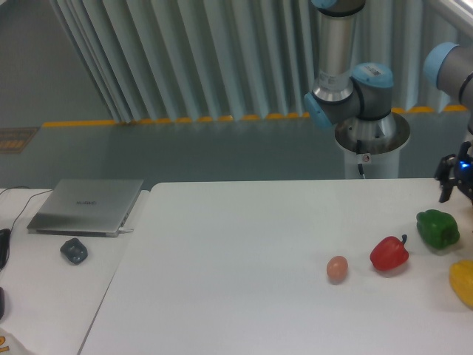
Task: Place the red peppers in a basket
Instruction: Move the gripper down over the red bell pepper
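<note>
The red pepper (pixel 389 254) is glossy with a short dark stem and lies on the white table (pixel 244 251) at the right. My gripper (pixel 458 194) hangs at the right edge of the view, above and behind the green pepper, up and to the right of the red pepper and apart from it. Its fingers (pixel 444 186) look spread and hold nothing; its right side is partly cut off by the frame. No basket is in view.
A green pepper (pixel 437 228) lies right of the red one. A yellow pepper (pixel 463 283) sits at the right edge. A brown egg (pixel 337 268) lies left of the red pepper. A laptop (pixel 87 205) and a small dark object (pixel 74 251) sit on the left table.
</note>
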